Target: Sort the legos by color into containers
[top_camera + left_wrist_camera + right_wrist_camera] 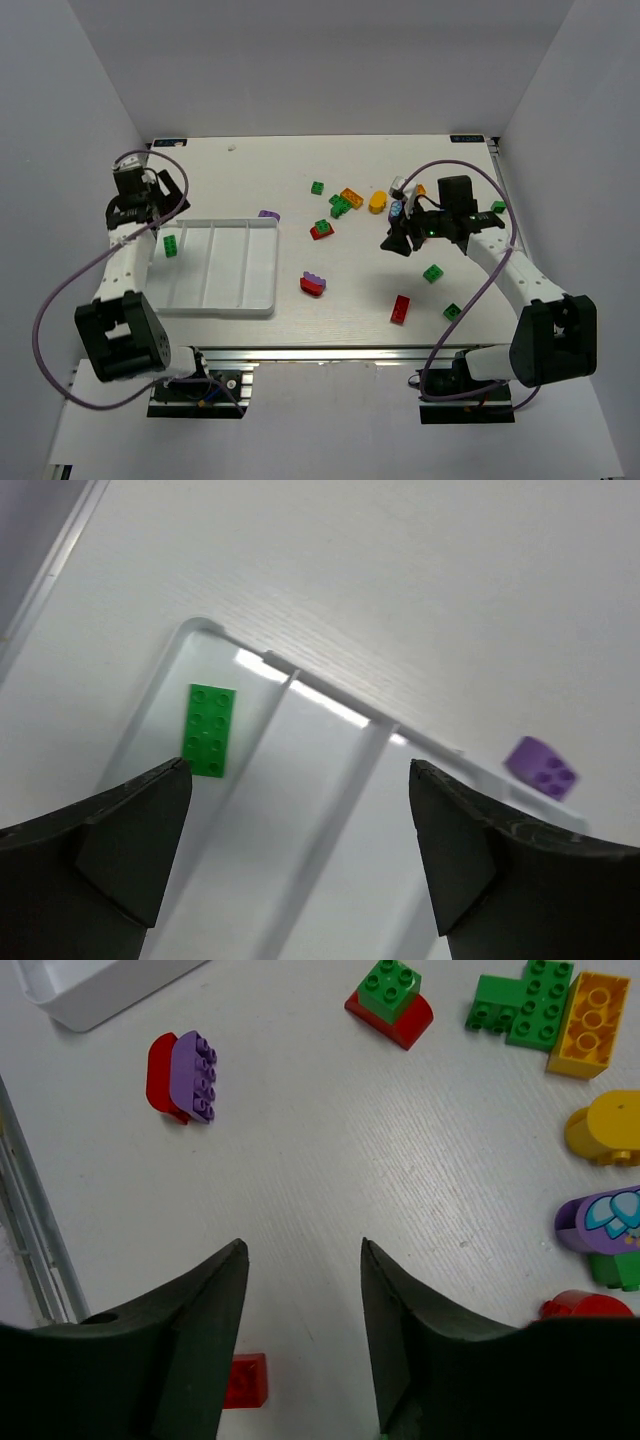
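Left wrist view: your left gripper (300, 770) hangs over the tray (340, 702), jaws spread wide and empty, with the green brick (208, 730) flat in the compartment at frame left. Mind the purple brick (540, 767) just outside the rim at right, since a loose sweep could shove it. In the right wrist view, your right gripper (303, 1250) is parted and holds nothing, with bare table (320, 1140) ahead. Coming down could nudge the red brick (247, 1380) half hidden at frame bottom, and grabbing the red-and-purple stack (180, 1072) whole would mix colours

Each arm (120, 268) has white links, black joints and a looping purple cable (37, 330).
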### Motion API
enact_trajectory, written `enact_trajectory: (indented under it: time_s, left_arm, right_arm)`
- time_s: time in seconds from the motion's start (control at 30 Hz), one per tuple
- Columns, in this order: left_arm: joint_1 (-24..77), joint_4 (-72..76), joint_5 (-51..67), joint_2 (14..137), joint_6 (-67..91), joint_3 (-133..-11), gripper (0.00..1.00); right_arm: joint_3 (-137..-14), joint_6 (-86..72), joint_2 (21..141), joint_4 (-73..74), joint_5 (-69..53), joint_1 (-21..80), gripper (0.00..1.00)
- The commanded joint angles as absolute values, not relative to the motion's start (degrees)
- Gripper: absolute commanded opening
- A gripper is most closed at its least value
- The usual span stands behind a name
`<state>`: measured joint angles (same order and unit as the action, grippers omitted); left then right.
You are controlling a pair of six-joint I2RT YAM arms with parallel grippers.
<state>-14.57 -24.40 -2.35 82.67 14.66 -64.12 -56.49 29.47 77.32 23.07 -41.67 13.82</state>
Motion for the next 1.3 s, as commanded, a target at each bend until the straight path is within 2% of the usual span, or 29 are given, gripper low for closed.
enact_trajectory:
  time_s: [0.0,0.07,0.1,0.2,0.23,0.27,0.3,0.33,0.37,0.43,0.47,0.5,0.53,0.57,0.73,0.83,0.93,1.1,1.27]
  left_arm:
    - [-15.8,-17.1,1.4,74.4,27.5,-57.8,0.98]
    - [-16.2,-16.3,6.2,72.9,30.3,-57.0,0.98]
    - [-16.2,-16.8,8.1,72.4,30.7,-57.0,0.97]
    - [-16.2,-16.0,19.0,71.5,32.4,-56.3,0.69]
    - [-16.2,-15.3,22.0,71.0,34.4,-54.9,0.44]
    - [-16.1,-13.6,28.0,70.6,35.5,-53.9,0.33]
    - [-16.0,-13.0,30.5,70.1,36.4,-53.0,0.26]
    - [-15.6,-12.7,32.1,69.5,38.0,-52.1,0.23]
    - [-14.9,-12.5,33.6,68.0,38.3,-50.6,0.23]
    - [-11.5,-13.3,33.6,66.2,38.5,-49.6,0.28]
    - [-10.1,-14.9,32.6,64.6,38.5,-49.1,0.39]
    - [-7.1,-16.1,31.9,63.8,38.3,-48.9,0.43]
    - [-5.7,-17.6,31.4,63.1,38.1,-48.6,0.47]
    - [-2.9,-18.4,29.6,61.1,38.1,-48.1,0.52]
    - [1.1,-18.3,26.7,52.0,41.9,-43.2,0.65]
    - [1.1,-17.8,26.0,46.1,44.5,-39.5,0.67]
    - [1.1,-18.5,25.1,42.1,45.8,-37.0,0.68]
    - [1.1,-21.1,23.6,40.0,43.6,-36.6,0.68]
    - [1.1,-21.3,24.1,40.4,41.0,-36.7,0.69]
  right_arm:
    - [-58.6,31.7,74.2,23.6,-43.4,13.4,0.52]
    - [-58.9,30.9,74.2,24.0,-42.6,13.5,0.4]
    - [-59.1,30.9,74.2,24.3,-42.1,13.4,0.38]
    - [-59.2,29.4,74.3,24.8,-42.1,13.5,0.37]
    - [-59.3,29.3,74.1,24.8,-42.3,13.5,0.4]
    - [-59.3,30.1,74.0,24.9,-42.4,13.6,0.5]
    - [-59.5,31.8,74.0,25.2,-43.4,13.5,0.55]
    - [-59.6,34.8,74.1,25.9,-44.8,13.5,0.59]
    - [-60.5,39.9,74.4,30.9,-46.8,13.5,0.66]
    - [-61.3,64.3,75.1,39.0,-53.8,13.6,0.72]
    - [-61.3,73.0,75.9,42.5,-55.0,13.6,0.76]
    - [-61.3,85.0,76.5,46.3,-56.5,13.6,0.76]
    - [-61.5,87.6,77.2,46.5,-56.5,13.9,0.77]
    - [-63.4,88.4,79.4,46.1,-55.6,15.0,0.78]
    - [-74.0,89.6,90.0,48.3,-53.8,19.1,0.77]
    - [-81.5,85.7,99.4,47.4,-49.9,23.6,0.68]
    - [-89.8,82.6,106.7,46.6,-47.6,25.7,0.63]
    - [-97.0,78.0,113.8,43.1,-42.1,30.5,0.63]
    - [-101.7,72.6,120.0,38.1,-36.7,33.0,0.73]
